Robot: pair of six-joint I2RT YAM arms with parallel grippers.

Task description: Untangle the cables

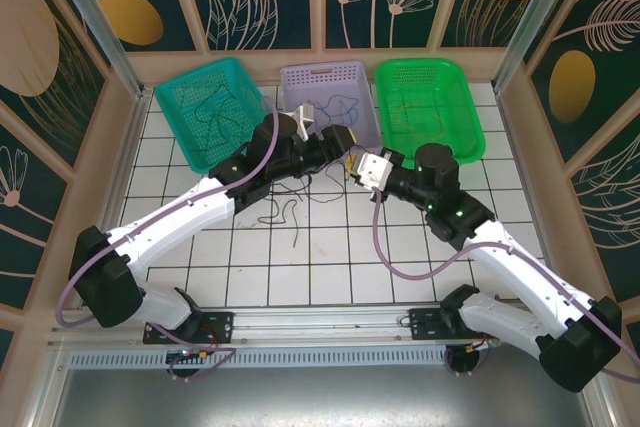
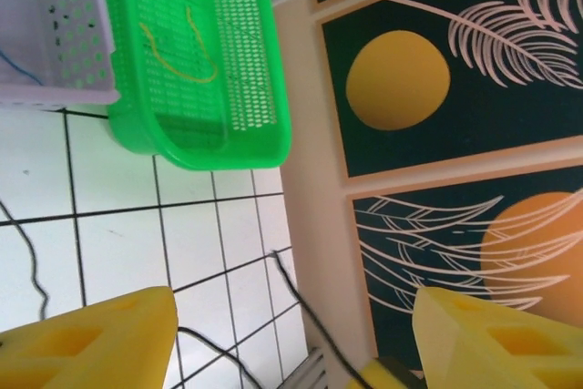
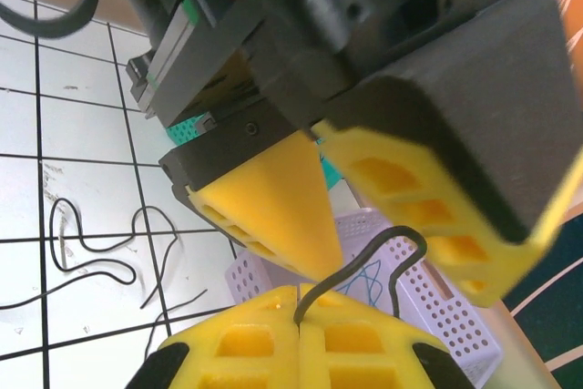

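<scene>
Above the tiled table (image 1: 330, 247), right gripper (image 3: 299, 305) pinching black cable (image 3: 398, 232), left gripper (image 2: 296, 321) wide

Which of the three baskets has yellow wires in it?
The green basket, rightmost in the row: yellow wires lie on its floor. The lilac basket next to it holds blue wire instead.

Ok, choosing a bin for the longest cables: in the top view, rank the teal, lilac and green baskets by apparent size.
1. Green basket and teal basket: look alike, unranked.
2. Lilac basket: smallest, though the left arm hides its near edge.
</scene>
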